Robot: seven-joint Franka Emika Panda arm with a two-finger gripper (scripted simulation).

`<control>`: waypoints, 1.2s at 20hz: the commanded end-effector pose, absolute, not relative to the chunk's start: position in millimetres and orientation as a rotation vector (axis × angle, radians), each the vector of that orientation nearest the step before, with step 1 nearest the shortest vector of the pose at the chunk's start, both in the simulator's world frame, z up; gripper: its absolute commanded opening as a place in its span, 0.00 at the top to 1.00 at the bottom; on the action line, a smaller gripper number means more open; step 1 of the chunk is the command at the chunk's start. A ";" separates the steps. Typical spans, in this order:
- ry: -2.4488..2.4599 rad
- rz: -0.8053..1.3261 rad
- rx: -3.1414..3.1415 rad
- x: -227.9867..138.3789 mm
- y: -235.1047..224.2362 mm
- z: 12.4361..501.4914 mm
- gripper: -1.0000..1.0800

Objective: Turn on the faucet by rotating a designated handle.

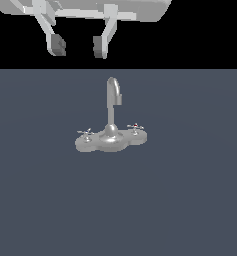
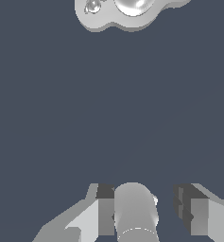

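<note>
Above faucet (image 1: 110, 131): tool (image 1: 79, 47) hung high, jaws apart, empty.
Designated handle (image 1: 86, 133): untouched.
Progress: approach, grasp, rotation all remained.

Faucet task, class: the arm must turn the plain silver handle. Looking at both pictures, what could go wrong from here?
1. The hand hangs open high above the faucet; coming down, it may strike the tall spout.
2. The plain handle and the red-dotted handle look nearly alike, so the wrong one might get turned.
3. Both handles are tiny, so the fingers could slip off.
</note>
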State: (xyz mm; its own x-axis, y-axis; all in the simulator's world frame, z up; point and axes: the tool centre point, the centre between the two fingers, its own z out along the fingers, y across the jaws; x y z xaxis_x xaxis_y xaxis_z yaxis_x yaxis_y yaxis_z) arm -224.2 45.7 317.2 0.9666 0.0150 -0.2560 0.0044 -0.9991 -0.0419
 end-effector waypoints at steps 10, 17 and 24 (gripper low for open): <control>0.137 0.300 -2.968 -127.1 109.7 212.6 0.78; 0.487 0.231 -2.911 -77.8 152.6 136.0 0.87; 0.458 -0.045 -3.030 9.3 101.3 92.0 0.66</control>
State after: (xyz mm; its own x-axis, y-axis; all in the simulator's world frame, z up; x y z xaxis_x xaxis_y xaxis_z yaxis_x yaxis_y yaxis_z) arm 0.4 116.2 106.1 0.9464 -0.3231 -0.0038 -0.3220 -0.9421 -0.0937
